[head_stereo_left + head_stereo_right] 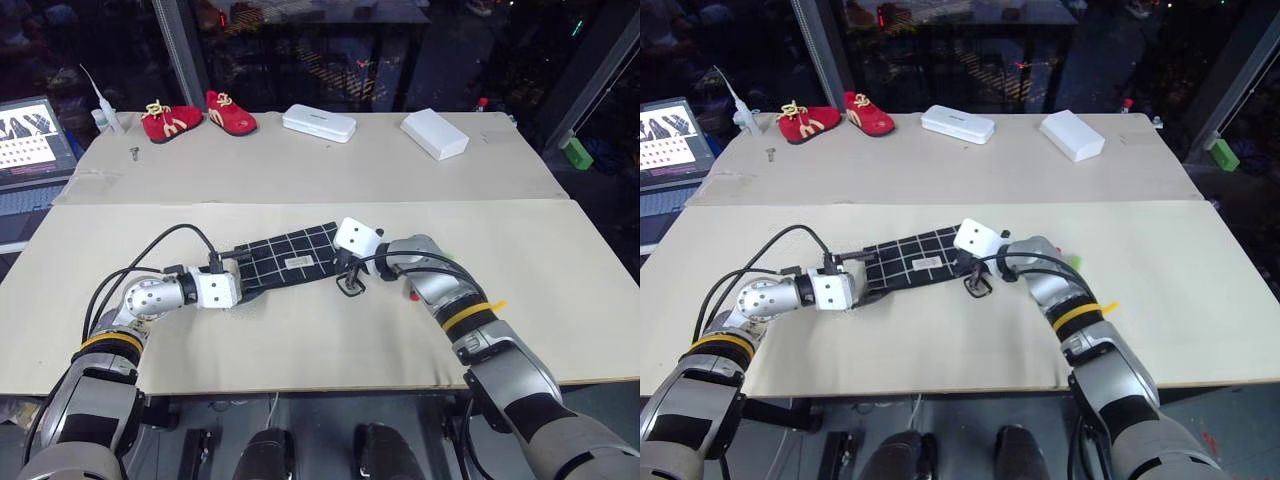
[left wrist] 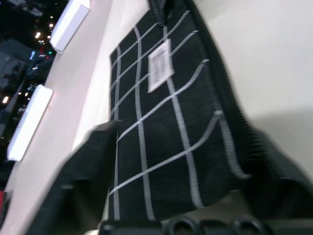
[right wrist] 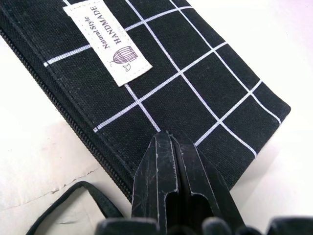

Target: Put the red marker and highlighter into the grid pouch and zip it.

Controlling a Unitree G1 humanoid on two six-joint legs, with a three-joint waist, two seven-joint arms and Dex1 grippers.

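The grid pouch (image 1: 283,259) lies flat near the middle of the frame on the near tabletop (image 1: 300,340), running from lower left to upper right, its white label (image 1: 298,263) facing up. The left gripper (image 1: 238,285) reaches in from the lower left and sits at the pouch's left end; in the left wrist view its two black fingers (image 2: 80,181) stand apart on either side of that end of the pouch (image 2: 166,122), one finger over the gridded fabric and the other along the zipper edge, and whether they press on the cloth cannot be told. The right gripper (image 1: 345,262) comes in from the lower right of the frame to the pouch's right end; in the right wrist view its fingers (image 3: 171,171) are pressed together, their tips resting on the black fabric just below the label (image 3: 108,41), close to the zipper (image 3: 63,110) edge, with nothing seen between them. A dark zipper pull loop (image 1: 351,285) lies on the table just below the right gripper. Across the upper part of the frame, on the far tabletop, sit a pair of red shoes (image 1: 198,118) toward the upper left and two white cases (image 1: 319,123) toward the centre and upper right. A laptop (image 1: 32,140) shows at the left edge
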